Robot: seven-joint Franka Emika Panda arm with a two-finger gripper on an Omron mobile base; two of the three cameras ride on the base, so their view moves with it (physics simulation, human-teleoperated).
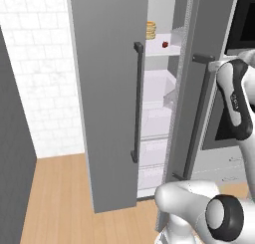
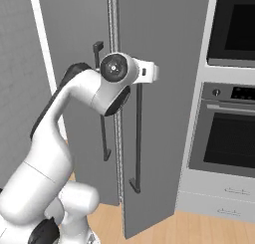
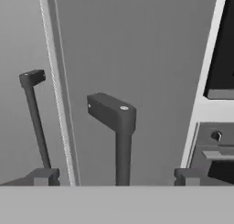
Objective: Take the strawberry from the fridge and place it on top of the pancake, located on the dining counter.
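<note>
The claw [image 3: 114,176] stands spread wide and grips nothing, its dark tips on either side of the right door's dark bar handle [image 3: 119,141]. Around it rises the flat matte grey fridge [image 1: 107,88], both doors ajar. Through the gap, above and beyond the claw, a white shelf [image 1: 160,50] bears the tiny red strawberry [image 1: 165,44] beside a golden stacked food item. To the claw's right sits a black-glass oven [image 2: 226,138]. Below lies light-wood floor [image 1: 60,203]; a white tiled wall [image 1: 35,63] stands far left.
</note>
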